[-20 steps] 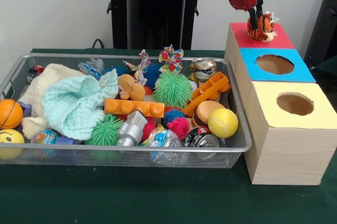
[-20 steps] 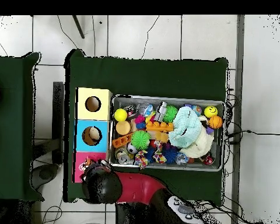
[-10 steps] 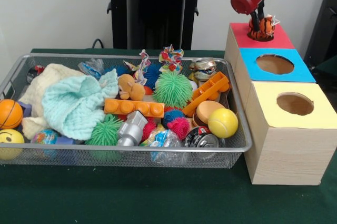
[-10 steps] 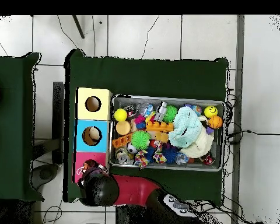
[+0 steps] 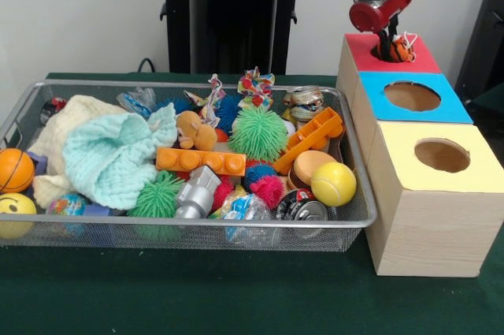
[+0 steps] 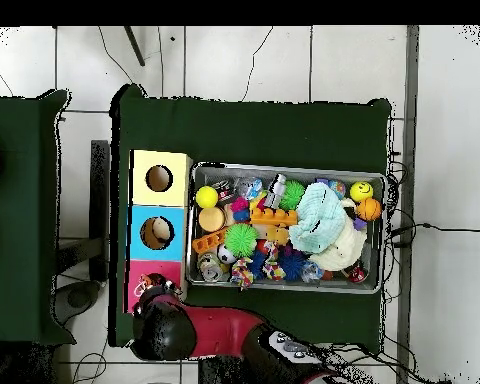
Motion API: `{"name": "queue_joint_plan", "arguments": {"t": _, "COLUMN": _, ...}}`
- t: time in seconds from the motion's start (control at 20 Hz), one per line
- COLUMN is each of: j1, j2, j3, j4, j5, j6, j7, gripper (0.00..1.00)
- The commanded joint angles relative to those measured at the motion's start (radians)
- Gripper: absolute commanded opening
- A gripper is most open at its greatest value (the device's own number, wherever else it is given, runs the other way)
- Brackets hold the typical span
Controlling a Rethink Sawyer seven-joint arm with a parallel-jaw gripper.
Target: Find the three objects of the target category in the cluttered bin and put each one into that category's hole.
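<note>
Delivery step, by the look of it: pincer [image 5: 391,45] down at the red box [image 5: 417,57], black fingers [image 5: 385,42] seemingly clamped on a small orange striped plush toy [image 5: 402,49] sunk partway into the hole directly beneath, white tag sticking up beside. Next move likely a release, then a straight lift clear before swinging back across to the wire bin [image 5: 358,213], right beside the boxes on the green surface [image 5: 236,295]. Blue box [image 5: 453,106] and yellow box [image 5: 480,169] lined up beyond, holes unoccupied. No legible writing or brand anywhere; crushed cans [image 5: 303,207] too small to read.
</note>
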Motion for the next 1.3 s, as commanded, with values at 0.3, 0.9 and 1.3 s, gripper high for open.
{"name": "queue_joint_plan", "arguments": {"t": 0.3, "j1": 0.054, "j2": 0.061, "j3": -0.065, "j4": -0.167, "j5": -0.08, "j6": -0.132, "j7": 0.197, "gripper": 0.0}}
{"name": "queue_joint_plan", "arguments": {"t": 0.9, "j1": 0.01, "j2": 0.026, "j3": -0.044, "j4": -0.146, "j5": -0.042, "j6": -0.064, "j7": 0.246, "gripper": 1.0}}
{"name": "queue_joint_plan", "arguments": {"t": 1.3, "j1": 0.026, "j2": -0.032, "j3": -0.064, "j4": -0.151, "j5": -0.009, "j6": 0.027, "j7": 0.231, "gripper": 1.0}}
